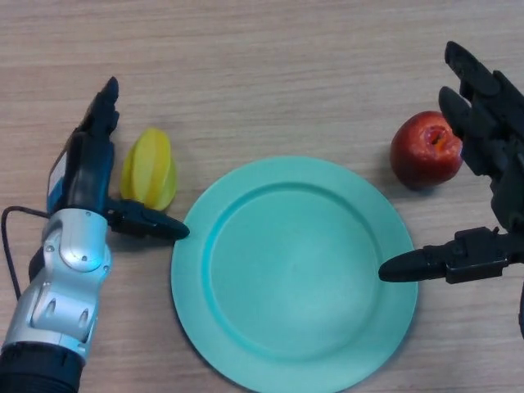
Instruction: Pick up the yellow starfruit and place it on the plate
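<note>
Left hand [88, 176] is down at the table's [270, 74] left side, fingers straight and spread, reaching away from the robot, thumb stuck out sideways toward the plate [246, 327] and its tip right at the rim. Nothing is clamped: the hand is open. Cupped in the angle between fingers and thumb sits the starfruit [150, 169], just beside the fingers and close above the thumb; whether they touch it, can't tell. It rests on the table just off the plate's left rim, not on it. Across at the right side, the right hand [491, 164] is open too, fingers extended, thumb poking over the plate's right rim, holding nothing, with a red apple [426, 150] just beside it off the plate's upper right. So where are we? Early, I'd say: the approach looks made, but grasp, lift, carry and set-down are all left. The starfruit's long axis runs roughly toward and away from the robot, tilted slightly, narrower end pointing at the far edge, ridges running lengthwise, about parallel with the fingers.
</note>
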Action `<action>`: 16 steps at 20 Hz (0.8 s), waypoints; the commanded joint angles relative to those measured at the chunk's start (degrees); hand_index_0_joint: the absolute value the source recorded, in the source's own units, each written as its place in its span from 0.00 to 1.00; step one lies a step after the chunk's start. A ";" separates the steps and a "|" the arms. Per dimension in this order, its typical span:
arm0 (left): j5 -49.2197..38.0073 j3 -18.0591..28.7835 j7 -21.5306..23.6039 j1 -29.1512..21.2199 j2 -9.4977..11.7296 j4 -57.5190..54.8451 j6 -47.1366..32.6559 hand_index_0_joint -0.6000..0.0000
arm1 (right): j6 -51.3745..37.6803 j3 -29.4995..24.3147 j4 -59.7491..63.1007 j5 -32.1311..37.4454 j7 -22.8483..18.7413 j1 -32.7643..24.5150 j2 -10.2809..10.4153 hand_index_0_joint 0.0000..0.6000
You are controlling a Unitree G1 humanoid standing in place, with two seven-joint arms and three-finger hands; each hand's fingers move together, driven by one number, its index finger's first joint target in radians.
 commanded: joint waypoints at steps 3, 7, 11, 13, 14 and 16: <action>8.12 0.18 4.71 -2.63 1.91 0.47 -7.84 0.08 | -5.24 -3.79 -4.88 2.42 -0.72 -0.99 -1.11 0.00; 10.67 0.45 5.01 -1.48 1.84 -0.29 -7.96 0.00 | -4.91 -3.71 -5.89 2.55 -1.34 -0.55 -0.92 0.00; 11.59 1.44 5.37 0.43 2.74 -7.48 -6.83 0.00 | -4.06 -3.24 -6.84 1.70 -1.12 -0.52 -0.97 0.00; 11.11 2.20 6.40 1.22 2.58 -13.11 -7.11 0.00 | -2.98 -3.23 -7.48 2.34 -1.17 -0.75 -0.83 0.00; 9.82 1.76 4.88 2.43 1.82 -17.53 -5.98 0.00 | -3.25 -3.11 -7.53 2.19 -1.33 -0.74 -0.83 0.00; 11.54 0.28 2.32 4.61 0.99 -25.07 -4.19 0.00 | -3.30 -2.79 -7.62 1.83 -1.60 -1.09 -0.85 0.00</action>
